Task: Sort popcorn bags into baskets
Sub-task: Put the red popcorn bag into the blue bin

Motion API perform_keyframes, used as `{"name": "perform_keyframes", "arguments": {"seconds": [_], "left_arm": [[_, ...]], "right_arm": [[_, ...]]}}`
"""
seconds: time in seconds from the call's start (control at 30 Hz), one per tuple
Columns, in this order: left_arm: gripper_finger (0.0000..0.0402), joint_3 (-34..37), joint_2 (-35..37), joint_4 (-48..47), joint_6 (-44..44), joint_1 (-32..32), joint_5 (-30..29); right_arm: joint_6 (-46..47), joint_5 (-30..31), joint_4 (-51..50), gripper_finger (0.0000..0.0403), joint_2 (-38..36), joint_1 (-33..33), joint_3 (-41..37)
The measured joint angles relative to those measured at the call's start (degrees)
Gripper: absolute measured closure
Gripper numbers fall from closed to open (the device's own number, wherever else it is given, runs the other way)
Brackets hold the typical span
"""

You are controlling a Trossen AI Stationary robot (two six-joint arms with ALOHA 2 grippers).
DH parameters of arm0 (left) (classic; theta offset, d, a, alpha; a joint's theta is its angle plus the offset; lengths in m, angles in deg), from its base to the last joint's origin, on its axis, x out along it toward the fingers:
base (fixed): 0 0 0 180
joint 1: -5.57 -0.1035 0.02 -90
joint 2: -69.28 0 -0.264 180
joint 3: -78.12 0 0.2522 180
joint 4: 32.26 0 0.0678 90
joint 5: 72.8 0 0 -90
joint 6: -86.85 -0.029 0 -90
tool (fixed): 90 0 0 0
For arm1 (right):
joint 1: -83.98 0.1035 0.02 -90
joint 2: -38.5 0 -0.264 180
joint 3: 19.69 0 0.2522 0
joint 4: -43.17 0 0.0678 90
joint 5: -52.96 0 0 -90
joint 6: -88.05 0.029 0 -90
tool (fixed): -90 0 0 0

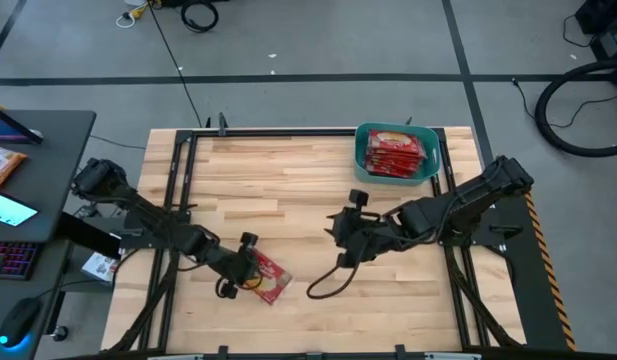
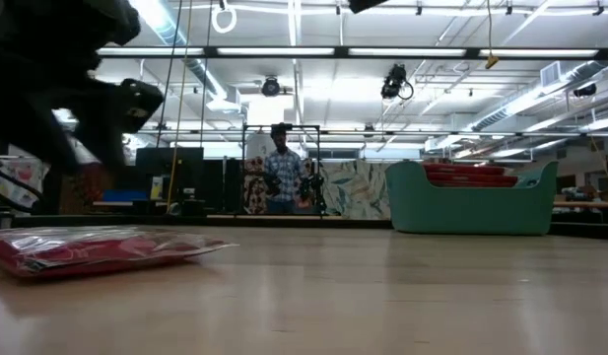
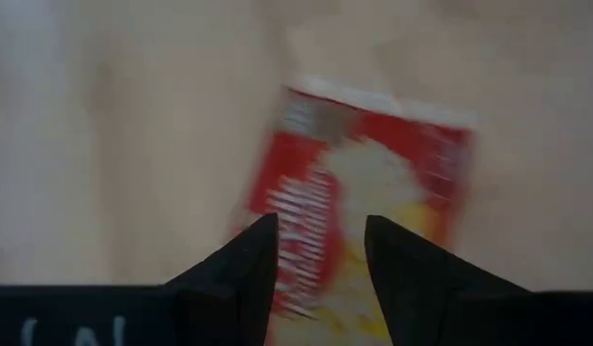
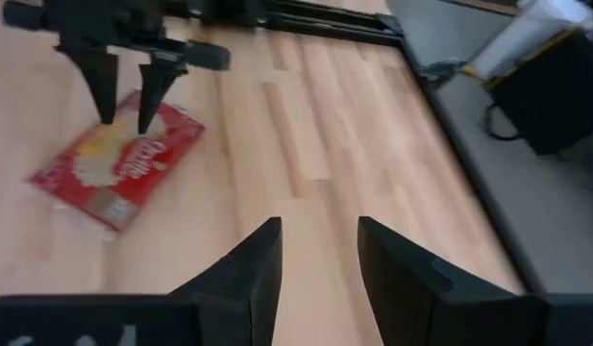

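One red popcorn bag (image 1: 270, 279) lies flat on the table near its near edge, and also shows as the bag (image 4: 118, 163) and the bag (image 2: 87, 248). My left gripper (image 1: 246, 270) hovers over it, open, fingers pointing down; the right wrist view shows this left gripper (image 4: 126, 120) just above the bag's far end. The left wrist view looks down past the left gripper (image 3: 320, 240) onto the blurred bag (image 3: 373, 192). My right gripper (image 1: 340, 232), open (image 4: 318, 240), moves above mid-table. The teal basket (image 1: 363, 160) at the far right holds several red bags (image 1: 396, 155).
Bare wood lies between the bag and the basket (image 2: 476, 202). A black cable (image 1: 328, 282) loop hangs from the right arm. A side desk on the left carries an orange packet (image 1: 3, 165). A person (image 2: 281, 177) stands in the room beyond the table.
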Motion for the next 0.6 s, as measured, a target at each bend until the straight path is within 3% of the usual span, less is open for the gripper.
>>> {"name": "perform_keyframes", "arguments": {"seconds": [0.07,0.17,0.3,0.43,0.6], "left_arm": [[0.024,-0.87,0.0,-2.88,0.11,0.53,3.71],[0.0238,-1.45,-0.01,-5.3,0.48,2.54,3.97],[0.0217,-1.43,-0.22,-7.79,3.98,5.88,1.84],[0.017,-1.46,-1.91,-7.84,6.02,8.86,-2.37],[0.0123,-1.43,-6.34,-7.81,2.53,12.06,-9.08]], "right_arm": [[-0.3,-1.07,1.85,0.026,0.98,0.28,-0.42],[-1.71,-1.2,5.28,0.026,3.14,0.43,-0.45],[-3.26,-1.18,7.17,0.026,5.71,0.46,-0.47],[-3.83,-1.0,6.96,0.026,7.13,0.21,-0.51],[-3.8,-1.05,7.91,0.026,7.69,-0.39,-0.53]]}}
